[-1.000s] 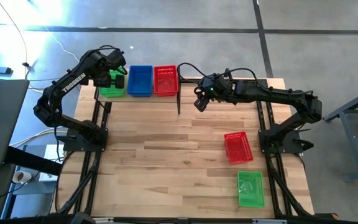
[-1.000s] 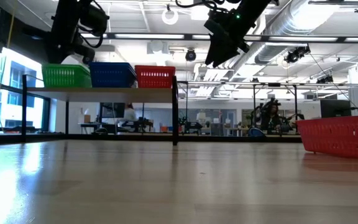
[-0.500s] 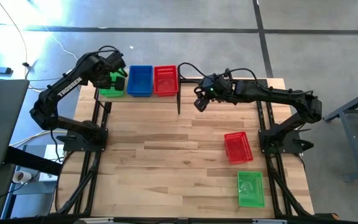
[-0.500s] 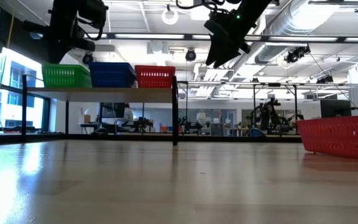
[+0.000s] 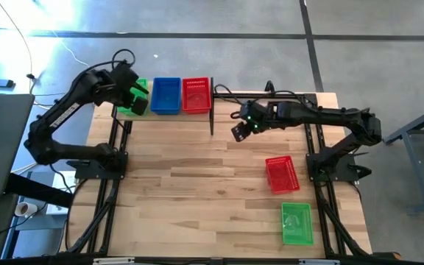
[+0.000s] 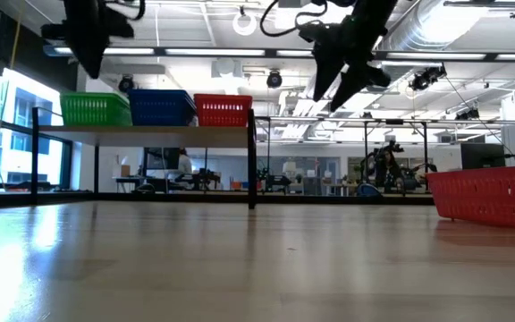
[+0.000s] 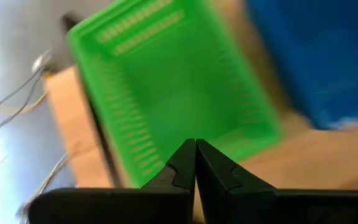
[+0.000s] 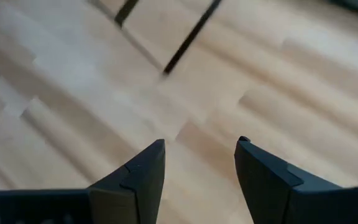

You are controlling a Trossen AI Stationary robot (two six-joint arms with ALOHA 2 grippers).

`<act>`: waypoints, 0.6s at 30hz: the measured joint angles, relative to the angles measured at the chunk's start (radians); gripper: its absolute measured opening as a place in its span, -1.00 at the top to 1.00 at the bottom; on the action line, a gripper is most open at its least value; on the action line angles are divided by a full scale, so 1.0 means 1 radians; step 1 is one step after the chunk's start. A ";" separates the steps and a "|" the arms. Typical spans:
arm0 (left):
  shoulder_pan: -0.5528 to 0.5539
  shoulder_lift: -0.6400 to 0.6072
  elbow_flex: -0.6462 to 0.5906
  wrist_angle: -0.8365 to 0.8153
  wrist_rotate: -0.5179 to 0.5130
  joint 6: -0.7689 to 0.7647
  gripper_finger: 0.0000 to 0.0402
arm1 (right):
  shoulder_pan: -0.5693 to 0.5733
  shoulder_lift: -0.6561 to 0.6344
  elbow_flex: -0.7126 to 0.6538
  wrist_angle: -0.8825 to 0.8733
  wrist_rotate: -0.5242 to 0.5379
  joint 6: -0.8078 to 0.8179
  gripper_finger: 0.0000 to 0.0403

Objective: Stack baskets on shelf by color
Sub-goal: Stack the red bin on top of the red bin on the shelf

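Nearest on the counter [image 5: 197, 169] lie a loose green basket [image 5: 297, 223] and a red basket [image 5: 281, 174]. The right claw [image 5: 239, 132] hangs empty, jaws apart, above bare planks. Farther off, the left claw [image 5: 136, 104] is closed, empty, over the shelf's [image 6: 141, 130] green stack [image 5: 135, 98]. Judged step: fetching; next, the right claw must descend onto the red basket's rim.

Plank table [image 5: 197, 184]; grey floor [image 5: 389, 44]; ceiling lights [image 6: 244, 22].

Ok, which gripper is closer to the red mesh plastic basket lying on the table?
Right. The right gripper hangs open above the table, up-left of the red mesh plastic basket; the left gripper is shut, far off over the shelf's green basket.
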 joint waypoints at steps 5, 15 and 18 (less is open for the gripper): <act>-0.039 -0.092 0.000 0.097 0.125 0.069 1.00 | 0.067 0.000 0.000 -0.079 -0.034 0.104 0.12; -0.122 -0.222 0.000 0.180 0.233 0.135 1.00 | 0.219 0.000 0.000 -0.321 0.013 0.264 0.12; -0.139 -0.235 0.000 0.180 0.279 0.140 1.00 | 0.261 0.000 0.000 -0.399 0.017 0.308 0.12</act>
